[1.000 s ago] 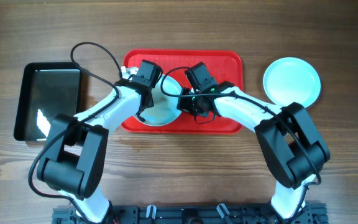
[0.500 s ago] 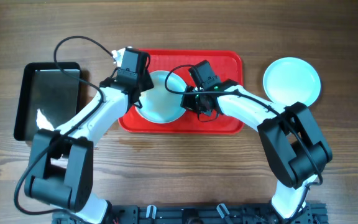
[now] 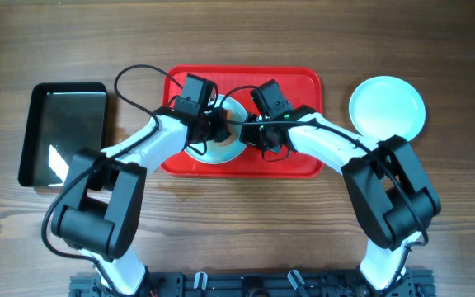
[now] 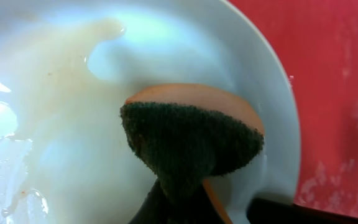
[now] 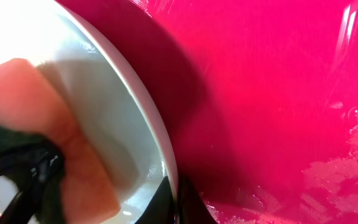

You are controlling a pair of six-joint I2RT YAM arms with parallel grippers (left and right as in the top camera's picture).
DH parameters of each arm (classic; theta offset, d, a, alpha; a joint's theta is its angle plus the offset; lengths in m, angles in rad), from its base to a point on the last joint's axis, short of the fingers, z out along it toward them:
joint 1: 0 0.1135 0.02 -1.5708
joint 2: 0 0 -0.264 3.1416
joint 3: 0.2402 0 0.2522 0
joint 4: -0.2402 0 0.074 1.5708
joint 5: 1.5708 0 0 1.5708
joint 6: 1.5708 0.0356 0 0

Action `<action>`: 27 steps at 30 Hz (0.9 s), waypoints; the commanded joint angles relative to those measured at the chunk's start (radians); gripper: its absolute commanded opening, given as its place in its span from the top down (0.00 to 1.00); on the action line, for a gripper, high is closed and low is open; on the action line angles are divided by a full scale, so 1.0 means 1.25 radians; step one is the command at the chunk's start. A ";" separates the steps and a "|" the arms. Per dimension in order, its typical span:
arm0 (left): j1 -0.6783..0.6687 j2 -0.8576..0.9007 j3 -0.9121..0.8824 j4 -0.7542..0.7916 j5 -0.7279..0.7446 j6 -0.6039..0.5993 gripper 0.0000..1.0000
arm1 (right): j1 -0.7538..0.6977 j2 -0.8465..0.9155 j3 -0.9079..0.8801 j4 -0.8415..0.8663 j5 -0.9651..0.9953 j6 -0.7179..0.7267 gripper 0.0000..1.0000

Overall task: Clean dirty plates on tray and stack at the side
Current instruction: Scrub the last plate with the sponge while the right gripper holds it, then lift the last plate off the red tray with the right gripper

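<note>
Now pressing the sponge (image 4: 191,146) clamped in left gripper (image 3: 214,126) into the plate (image 4: 55,112) on the tray (image 3: 299,91) — pinching its rim with right gripper (image 5: 176,196).

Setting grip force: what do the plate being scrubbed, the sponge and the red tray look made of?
Plate: glossy white, probably glazed ceramic or melamine; sharp wet highlights. Sponge: soft orange foam with fuzzy dark-green scouring face. Tray: smooth red plastic, apparently; streaky sheen.

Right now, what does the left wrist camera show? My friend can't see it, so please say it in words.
A sponge, dark green scrubby side showing over orange, presses on a wet white plate with pale smears. The red tray shows at the right.
</note>
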 commanded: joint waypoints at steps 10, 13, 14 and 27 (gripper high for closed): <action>0.102 0.022 -0.007 -0.166 -0.456 0.004 0.96 | -0.008 0.049 -0.041 -0.028 0.101 0.001 0.96; 0.110 -0.013 -0.007 -0.194 -0.457 0.004 0.96 | -0.008 0.049 -0.041 -0.034 0.132 -0.003 0.96; 0.110 -0.030 -0.007 -0.197 -0.457 0.004 0.96 | -0.008 0.049 -0.041 -0.039 0.150 -0.010 0.96; 0.110 -0.376 -0.007 -0.360 -0.210 0.003 0.96 | -0.009 0.039 0.000 -0.094 0.244 -0.125 0.96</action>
